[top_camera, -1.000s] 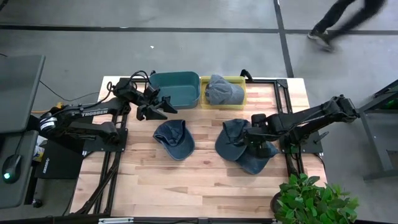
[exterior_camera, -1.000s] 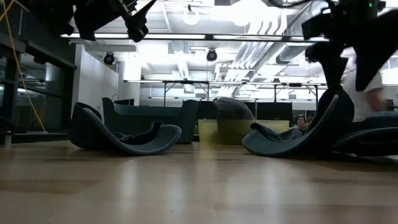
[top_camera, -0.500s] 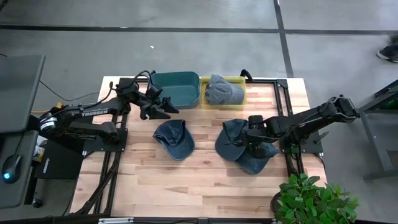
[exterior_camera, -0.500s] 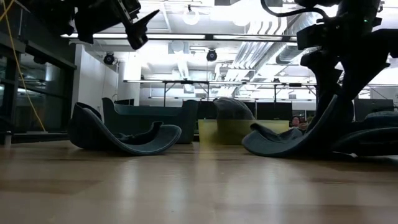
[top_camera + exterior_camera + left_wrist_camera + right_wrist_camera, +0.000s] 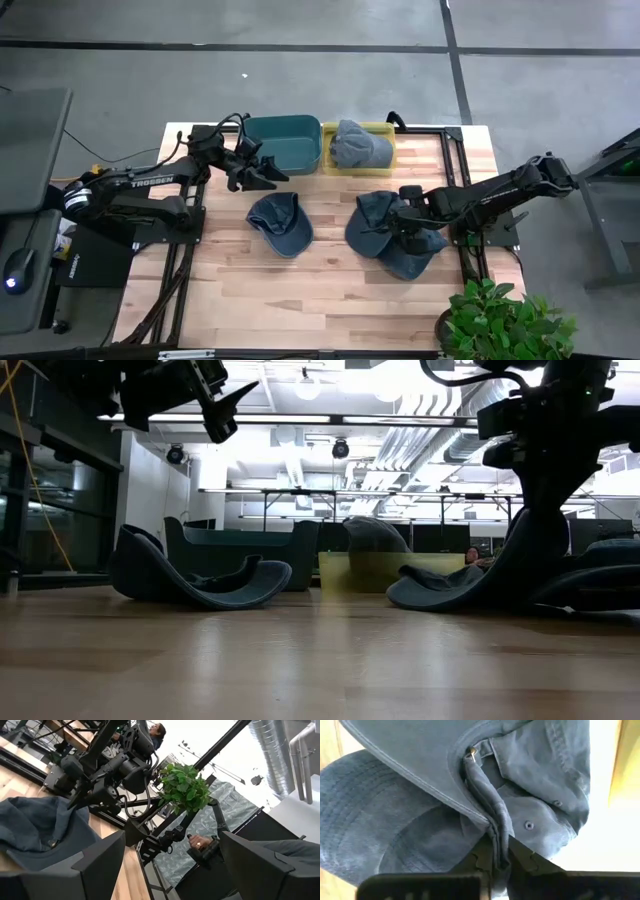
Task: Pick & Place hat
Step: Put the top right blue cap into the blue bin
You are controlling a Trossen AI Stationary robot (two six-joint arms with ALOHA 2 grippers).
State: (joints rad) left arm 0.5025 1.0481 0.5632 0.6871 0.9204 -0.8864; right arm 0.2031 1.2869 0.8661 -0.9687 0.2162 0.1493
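- Right gripper point(image 5: 393, 216) is down on the hat point(image 5: 372, 222) at the table's point(image 5: 330, 280) right side, fingers point(image 5: 520, 860) pinched tight on a fold of its denim.
- That hat lies overlapping a second hat point(image 5: 412, 255).
- Left gripper point(image 5: 268, 172) hovers spread wide beside the teal bin point(image 5: 283, 143).
- Another hat point(image 5: 280, 221) lies mid-table; one more point(image 5: 358, 145) sits in the yellow bin point(image 5: 387, 160).
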